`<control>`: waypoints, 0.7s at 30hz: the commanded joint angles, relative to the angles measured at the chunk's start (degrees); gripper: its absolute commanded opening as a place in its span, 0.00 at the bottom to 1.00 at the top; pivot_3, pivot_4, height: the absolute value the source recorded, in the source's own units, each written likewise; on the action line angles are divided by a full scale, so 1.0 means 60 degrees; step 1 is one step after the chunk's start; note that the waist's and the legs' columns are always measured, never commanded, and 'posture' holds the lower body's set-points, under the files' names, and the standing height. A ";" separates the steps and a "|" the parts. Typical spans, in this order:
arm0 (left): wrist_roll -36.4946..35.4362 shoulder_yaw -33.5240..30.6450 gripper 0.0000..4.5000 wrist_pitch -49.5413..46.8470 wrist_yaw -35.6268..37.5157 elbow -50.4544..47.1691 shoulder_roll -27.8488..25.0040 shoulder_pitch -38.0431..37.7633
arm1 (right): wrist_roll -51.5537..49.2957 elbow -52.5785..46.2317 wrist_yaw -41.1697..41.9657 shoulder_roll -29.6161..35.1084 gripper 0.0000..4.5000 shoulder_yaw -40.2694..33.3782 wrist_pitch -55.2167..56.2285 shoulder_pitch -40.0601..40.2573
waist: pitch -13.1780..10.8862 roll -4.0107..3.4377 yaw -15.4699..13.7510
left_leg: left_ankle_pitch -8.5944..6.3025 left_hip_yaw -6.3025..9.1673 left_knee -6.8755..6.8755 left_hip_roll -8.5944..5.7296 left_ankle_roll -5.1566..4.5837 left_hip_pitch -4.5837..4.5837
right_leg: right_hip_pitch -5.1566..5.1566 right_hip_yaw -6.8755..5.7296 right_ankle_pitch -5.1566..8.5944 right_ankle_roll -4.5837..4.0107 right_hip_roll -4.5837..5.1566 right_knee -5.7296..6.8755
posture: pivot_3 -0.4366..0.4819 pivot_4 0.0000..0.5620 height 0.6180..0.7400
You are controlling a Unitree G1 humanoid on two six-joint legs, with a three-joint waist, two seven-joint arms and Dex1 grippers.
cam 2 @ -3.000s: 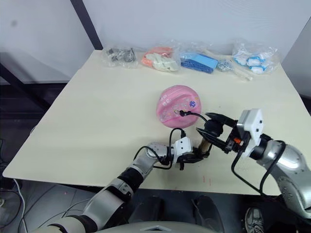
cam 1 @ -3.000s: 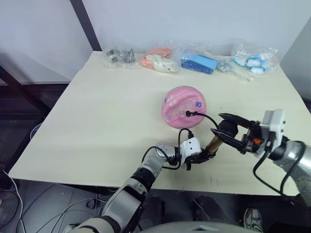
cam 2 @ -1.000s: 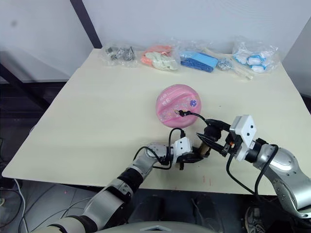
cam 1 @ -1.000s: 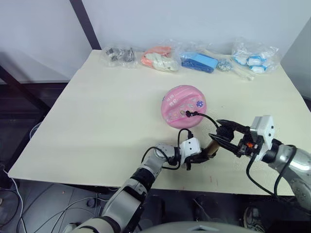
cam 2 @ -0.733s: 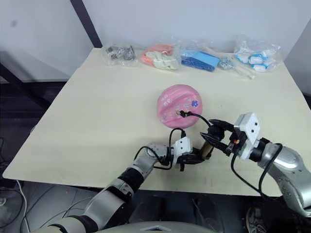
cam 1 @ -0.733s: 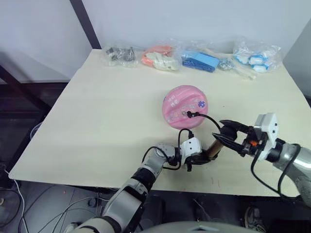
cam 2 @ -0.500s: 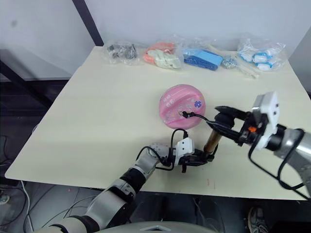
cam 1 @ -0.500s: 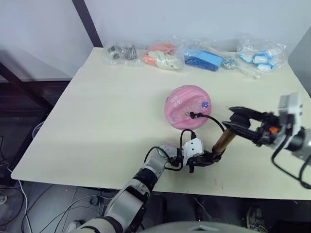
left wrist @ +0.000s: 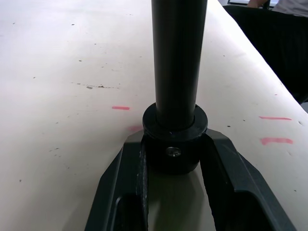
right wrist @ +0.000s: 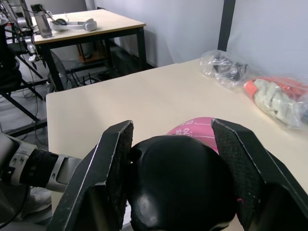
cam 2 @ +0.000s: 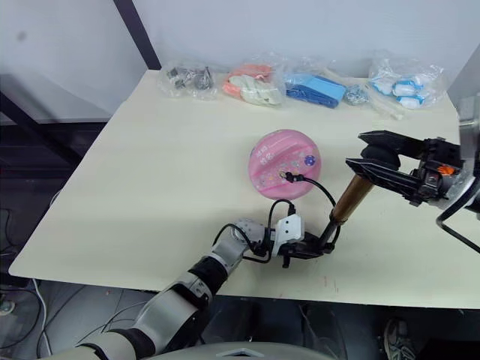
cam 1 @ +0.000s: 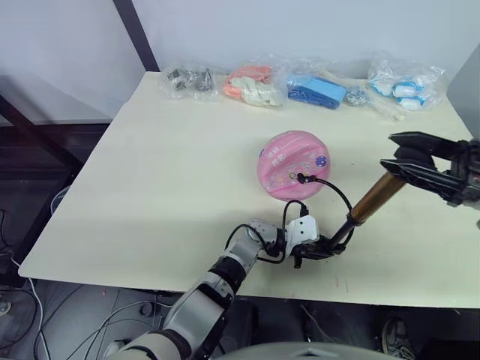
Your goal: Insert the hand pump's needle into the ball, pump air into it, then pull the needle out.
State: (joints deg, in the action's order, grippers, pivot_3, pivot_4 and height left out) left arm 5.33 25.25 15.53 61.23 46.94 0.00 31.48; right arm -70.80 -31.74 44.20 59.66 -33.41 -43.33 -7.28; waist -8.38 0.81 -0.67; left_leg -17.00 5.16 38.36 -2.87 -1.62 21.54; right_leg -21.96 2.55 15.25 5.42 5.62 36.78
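Observation:
The pink ball (cam 1: pixel 292 163) rests on the table, right of centre. The needle's black fitting (cam 1: pixel 301 178) sits against the ball's near side; the pin itself is hidden. From there the thin black hose (cam 1: pixel 335 193) curves to the hand pump's lower end. My left gripper (cam 1: pixel 328 247) is shut on that black end cap (left wrist: pixel 175 144), low on the table. The gold barrel (cam 1: pixel 372 201) slants up to the right. Up there my right gripper (cam 1: pixel 399 160) is shut on the black handle (right wrist: pixel 180 185), with the ball (right wrist: pixel 197 126) beyond it.
Several clear bags of small items line the table's far edge: dark parts (cam 1: pixel 187 78), orange and white pieces (cam 1: pixel 252 85), blue pieces (cam 1: pixel 316 90) and white-blue pieces (cam 1: pixel 409 81). A black post (cam 1: pixel 135 34) rises behind the far left corner. The front edge (cam 1: pixel 150 276) runs close below my left arm.
My right gripper has moved up and to the right with the handle, so the pump now slants longer and steeper. The left gripper and ball kept their places; the camera shifted slightly.

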 commanded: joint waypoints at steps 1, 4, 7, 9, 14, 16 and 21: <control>0.0381 0.0379 0.23 -0.0087 0.0203 0.0588 -0.0041 -0.0244 | -0.0216 0.0122 0.0130 0.0227 0.48 -0.0866 -0.0013 -0.0141 | -0.0002 0.0004 -0.0005 | -0.0004 -0.0025 0.0018 -0.0002 -0.0007 0.0021 | -0.0021 0.0020 -0.0018 0.0028 0.0004 -0.0003 | 0.48 0.27 1.00; 0.0419 0.0396 0.23 -0.0046 0.0208 0.0654 -0.0017 -0.0224 | -0.0165 0.0045 0.0102 0.0122 0.48 -0.0811 -0.0040 -0.0081 | -0.0005 0.0008 -0.0003 | -0.0028 -0.0101 0.0050 -0.0009 -0.0050 0.0028 | -0.0044 0.0087 -0.0045 0.0074 0.0021 -0.0004 | 0.48 0.27 1.00; 0.0462 0.0399 0.23 -0.0008 0.0148 0.0707 0.0000 -0.0227 | 0.0416 -0.0447 0.0276 -0.0214 0.48 -0.0417 0.0142 0.0534 | -0.0003 0.0016 -0.0016 | -0.0043 -0.0145 0.0074 -0.0008 -0.0075 0.0026 | -0.0052 0.0109 -0.0060 0.0097 0.0033 -0.0004 | 0.48 0.27 1.00; 0.0488 0.0376 0.23 0.0002 0.0136 0.0700 -0.0009 -0.0242 | 0.1112 -0.0702 0.0237 -0.0679 0.48 0.0104 0.0520 0.1048 | 0.0007 0.0032 -0.0021 | -0.0048 -0.0162 0.0078 -0.0009 -0.0083 0.0026 | -0.0063 0.0118 -0.0064 0.0104 0.0039 -0.0005 | 0.48 0.27 1.00; 0.0552 0.0328 0.23 -0.0017 0.0061 0.0687 -0.0026 -0.0256 | 0.3116 -0.1042 0.0405 -0.1923 0.48 0.1579 0.1803 0.2547 | 0.0023 0.0060 -0.0010 | -0.0067 -0.0164 0.0109 -0.0049 -0.0111 0.0013 | -0.0123 0.0167 -0.0130 0.0134 0.0049 -0.0001 | 0.48 0.27 1.00; 0.0568 0.0321 0.23 -0.0025 0.0035 0.0691 -0.0041 -0.0248 | 0.3872 -0.1009 0.0543 -0.2233 0.48 0.2188 0.2317 0.3038 | 0.0055 0.0121 -0.0011 | -0.0072 -0.0159 0.0113 -0.0054 -0.0117 -0.0006 | -0.0126 0.0178 -0.0148 0.0137 0.0042 -0.0003 | 0.48 0.27 1.00; 0.0581 0.0303 0.23 -0.0055 0.0034 0.0697 -0.0073 -0.0249 | 0.5270 -0.0656 0.0489 -0.2912 0.48 0.3544 0.3300 0.3548 | 0.0071 0.0151 -0.0011 | -0.0085 -0.0164 0.0119 -0.0061 -0.0129 -0.0072 | -0.0117 0.0194 -0.0185 0.0143 0.0044 -0.0008 | 0.48 0.27 1.00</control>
State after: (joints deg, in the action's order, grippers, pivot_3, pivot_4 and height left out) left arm 7.25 25.30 16.75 60.23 48.18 -0.33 31.92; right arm -42.74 -37.37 46.60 42.98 -17.11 -23.22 11.80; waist -7.96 1.72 -0.74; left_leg -17.52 4.18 39.06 -3.23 -2.40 21.01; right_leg -22.63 3.72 14.12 6.28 5.89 36.73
